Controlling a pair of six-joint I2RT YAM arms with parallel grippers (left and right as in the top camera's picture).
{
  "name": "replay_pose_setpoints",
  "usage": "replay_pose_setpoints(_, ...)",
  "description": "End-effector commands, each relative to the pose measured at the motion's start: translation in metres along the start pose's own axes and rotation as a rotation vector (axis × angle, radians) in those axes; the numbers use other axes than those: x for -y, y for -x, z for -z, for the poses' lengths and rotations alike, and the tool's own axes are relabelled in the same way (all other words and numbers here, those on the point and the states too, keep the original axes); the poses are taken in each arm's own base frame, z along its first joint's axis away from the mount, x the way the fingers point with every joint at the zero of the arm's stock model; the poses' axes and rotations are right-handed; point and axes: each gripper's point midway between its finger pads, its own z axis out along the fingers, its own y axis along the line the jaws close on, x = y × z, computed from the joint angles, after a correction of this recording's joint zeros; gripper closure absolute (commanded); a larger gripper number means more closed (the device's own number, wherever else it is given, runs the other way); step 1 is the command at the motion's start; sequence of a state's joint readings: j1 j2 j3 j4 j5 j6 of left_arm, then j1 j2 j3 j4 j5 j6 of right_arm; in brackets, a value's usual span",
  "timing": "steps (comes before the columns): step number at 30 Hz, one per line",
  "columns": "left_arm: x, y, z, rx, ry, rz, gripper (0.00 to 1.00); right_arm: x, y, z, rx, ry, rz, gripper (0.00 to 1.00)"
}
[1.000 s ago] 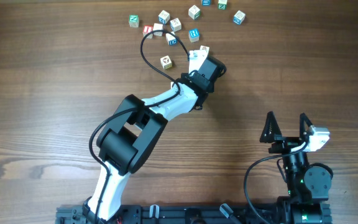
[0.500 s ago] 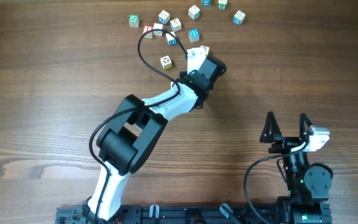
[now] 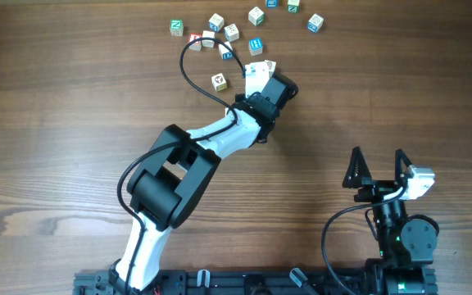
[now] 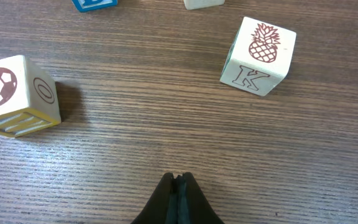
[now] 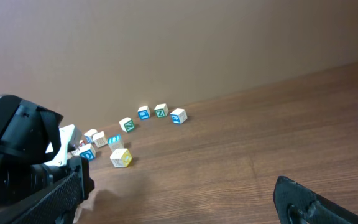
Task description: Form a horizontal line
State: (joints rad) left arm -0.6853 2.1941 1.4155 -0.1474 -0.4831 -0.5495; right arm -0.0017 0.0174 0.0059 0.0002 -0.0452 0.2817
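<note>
Fingers (image 4: 166, 202), left: pressed together | pineapple cube (image 4: 258, 56): ahead-right, well apart

Cubes (image 3: 232, 33) are lying scattered along the table's (image 3: 72, 123) far edge. Left end effector (image 4: 178, 185) is sitting just before them, ball cube (image 4: 17, 93) to its left, K cube (image 4: 258, 56) ahead-right. Right end effector (image 3: 377, 160) is sitting well apart, near-right.

Red-marked cube (image 3: 195, 38) and blue-marked cube (image 3: 256, 43) lie apart on table (image 3: 72, 123).
</note>
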Motion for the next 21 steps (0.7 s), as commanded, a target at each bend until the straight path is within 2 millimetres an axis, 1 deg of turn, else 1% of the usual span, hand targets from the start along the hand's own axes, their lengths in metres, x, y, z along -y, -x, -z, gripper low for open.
replay_pose_setpoints(1,-0.014,-0.012,-0.009,-0.025,0.058,-0.003,0.96,-0.001,0.001,0.000,0.006,0.010,0.018,0.00)
replay_pose_setpoints(5,-0.016,-0.015,-0.009,-0.036,0.067,0.013,0.96,-0.001,0.001,0.000,0.006,0.010,0.017,0.00)
replay_pose_setpoints(11,-0.012,-0.009,-0.008,-0.015,0.051,0.026,0.95,-0.001,0.001,0.000,0.006,0.010,0.018,0.00)
replay_pose_setpoints(13,-0.010,-0.004,-0.007,0.001,0.039,0.037,0.94,-0.002,0.001,0.000,0.006,0.010,0.018,0.00)
replay_pose_setpoints(15,-0.006,0.003,-0.005,0.022,0.023,0.051,0.93,-0.001,0.001,0.000,0.006,0.010,0.017,0.00)
replay_pose_setpoints(17,-0.001,0.014,0.000,0.052,0.001,0.063,0.92,-0.001,0.001,0.000,0.006,0.010,0.018,0.00)
replay_pose_setpoints(21,0.004,0.038,0.017,0.101,-0.034,0.093,0.93,-0.001,0.001,0.000,0.006,0.010,0.018,0.01)
